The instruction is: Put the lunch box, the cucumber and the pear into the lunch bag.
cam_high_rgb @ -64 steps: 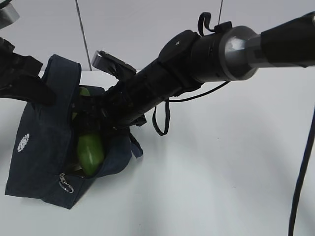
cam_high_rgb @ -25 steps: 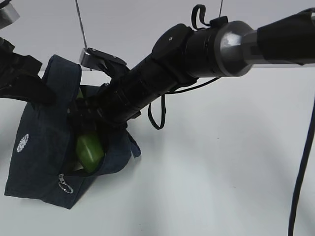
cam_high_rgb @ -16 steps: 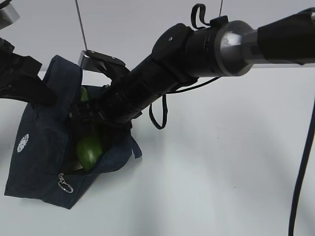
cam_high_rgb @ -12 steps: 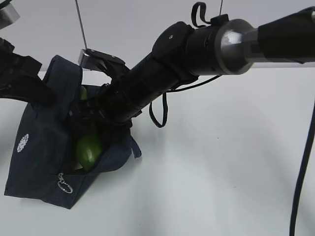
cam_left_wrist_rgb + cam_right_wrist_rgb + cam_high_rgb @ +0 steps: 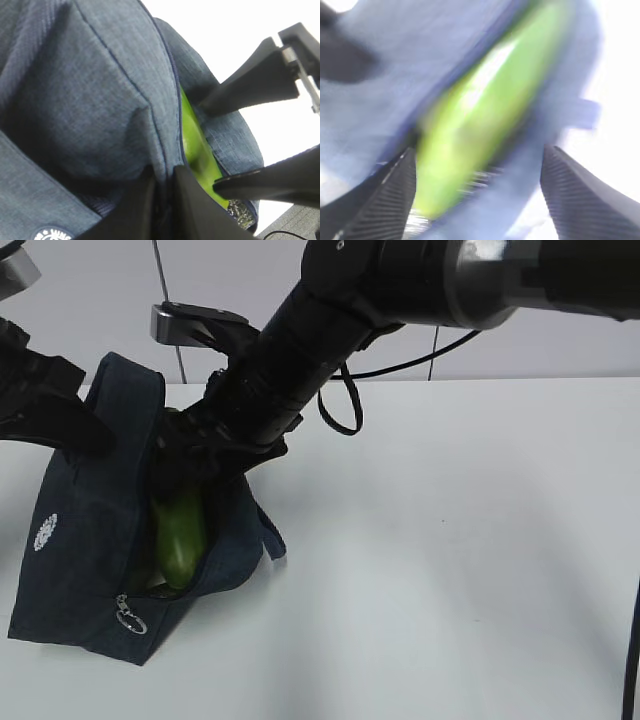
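With the left gripper (image 5: 162,192) pinching the lunch bag (image 5: 90,530) rim and the right gripper (image 5: 477,192) spread wide just above the cucumber (image 5: 180,535) inside, a snagged finger could tip the bag on the tabletop (image 5: 450,570).

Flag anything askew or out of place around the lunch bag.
The cucumber stands slanted in the open lunch bag, leaning on the front edge rather than lying flat. The left gripper pinches the bag's rim; the right gripper is open over it. Nothing looks spilled or damaged.
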Motion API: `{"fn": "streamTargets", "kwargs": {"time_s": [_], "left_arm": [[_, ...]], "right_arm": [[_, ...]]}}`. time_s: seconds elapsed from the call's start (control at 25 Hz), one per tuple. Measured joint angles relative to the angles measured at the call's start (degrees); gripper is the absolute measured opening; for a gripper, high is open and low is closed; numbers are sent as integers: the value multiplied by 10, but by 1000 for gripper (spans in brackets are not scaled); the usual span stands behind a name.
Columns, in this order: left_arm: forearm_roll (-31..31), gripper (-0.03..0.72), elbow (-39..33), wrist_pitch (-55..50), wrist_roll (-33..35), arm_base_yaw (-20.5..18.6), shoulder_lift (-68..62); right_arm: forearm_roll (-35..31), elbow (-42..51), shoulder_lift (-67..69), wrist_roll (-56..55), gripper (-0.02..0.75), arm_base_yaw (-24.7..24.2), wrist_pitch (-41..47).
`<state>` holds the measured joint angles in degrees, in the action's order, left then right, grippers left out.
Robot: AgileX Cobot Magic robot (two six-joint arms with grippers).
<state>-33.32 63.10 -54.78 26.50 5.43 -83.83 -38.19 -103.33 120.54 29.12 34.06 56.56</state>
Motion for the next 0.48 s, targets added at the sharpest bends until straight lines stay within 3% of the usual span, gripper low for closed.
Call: {"fn": "streamTargets", "kwargs": {"time_s": [0.2,0.48], "left_arm": [[0,17,0,0,0,0,0],[0,17,0,0,0,0,0]], "right_arm": [[50,-42,0,-31,599,0,31],[180,-84,0,-109,596,0,52]]}}
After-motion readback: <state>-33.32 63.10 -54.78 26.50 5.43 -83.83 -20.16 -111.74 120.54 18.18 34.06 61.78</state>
